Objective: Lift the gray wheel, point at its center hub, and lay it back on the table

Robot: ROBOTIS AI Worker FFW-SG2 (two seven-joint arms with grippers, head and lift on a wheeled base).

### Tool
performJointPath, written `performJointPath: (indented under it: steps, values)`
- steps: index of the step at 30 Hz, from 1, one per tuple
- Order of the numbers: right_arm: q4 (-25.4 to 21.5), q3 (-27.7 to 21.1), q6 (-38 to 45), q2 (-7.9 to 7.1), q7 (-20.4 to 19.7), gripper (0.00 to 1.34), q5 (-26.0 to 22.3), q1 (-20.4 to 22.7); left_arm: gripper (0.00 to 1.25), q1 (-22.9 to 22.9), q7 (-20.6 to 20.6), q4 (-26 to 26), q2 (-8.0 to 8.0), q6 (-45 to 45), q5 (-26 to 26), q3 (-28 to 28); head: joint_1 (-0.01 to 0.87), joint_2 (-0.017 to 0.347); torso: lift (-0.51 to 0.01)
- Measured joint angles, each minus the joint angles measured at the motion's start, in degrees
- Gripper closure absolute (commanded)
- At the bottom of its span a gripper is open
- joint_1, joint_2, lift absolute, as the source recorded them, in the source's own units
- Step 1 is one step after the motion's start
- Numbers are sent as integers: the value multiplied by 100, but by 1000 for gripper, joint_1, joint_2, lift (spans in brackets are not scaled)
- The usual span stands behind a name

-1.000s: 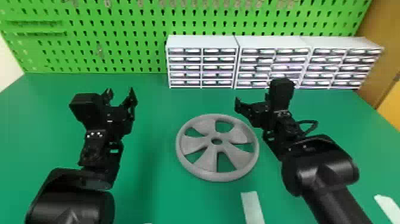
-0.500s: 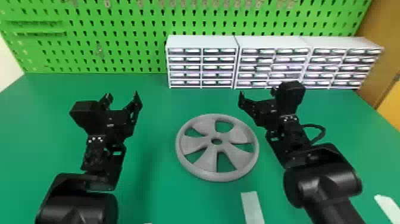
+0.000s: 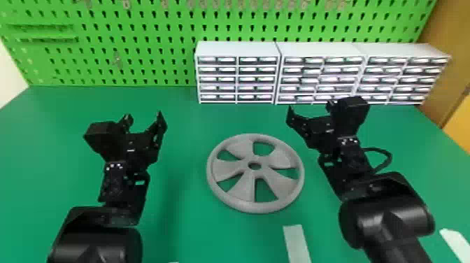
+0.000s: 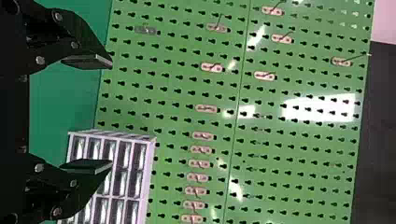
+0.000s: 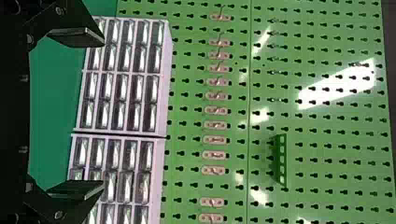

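The gray wheel (image 3: 241,189) lies flat on the green table (image 3: 189,224), its center hub (image 3: 254,165) facing up. In the head view my left gripper (image 3: 144,120) is left of the wheel, open and holding nothing. My right gripper (image 3: 309,109) is beyond the wheel's right side, also open, not touching it. The left wrist view has the left gripper (image 4: 112,114) with its two fingers wide apart. Likewise parted are the fingers of the right gripper (image 5: 103,114) in the right wrist view, with drawer units behind them.
White drawer units (image 3: 237,49) line the table's back edge, in front of a green pegboard (image 3: 140,66). A pale strip (image 3: 296,241) lies on the table nearer than the wheel, and another strip (image 3: 456,243) is at the right. A cable loops beside the right wrist.
Both grippers have shifted slightly, the left one toward the right and the right one a little to the right in the head view. The wheel has not moved.
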Motion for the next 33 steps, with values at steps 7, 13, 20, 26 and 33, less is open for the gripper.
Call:
performJointPath:
  steps: [7,13,20,26,33]
  values:
    - [-3,-26,-9,-5,0,217,-30,21,493,-25,0,36,-5,0,2,-23,692,48,-96]
    - [-4,-35,-14,-11,0,217,-31,25,493,-42,-4,55,-7,7,27,-43,692,48,-96]
    - [-4,-58,-9,-19,0,217,-42,29,496,-51,0,78,-8,9,65,-63,692,48,-96]
    - [-4,-92,-52,-26,0,217,-57,55,498,-67,-2,109,-10,9,70,-93,692,48,-96]
    - [-4,-174,-238,-86,-13,217,-157,-124,501,-378,-269,228,-17,-5,-51,-118,692,48,-96]
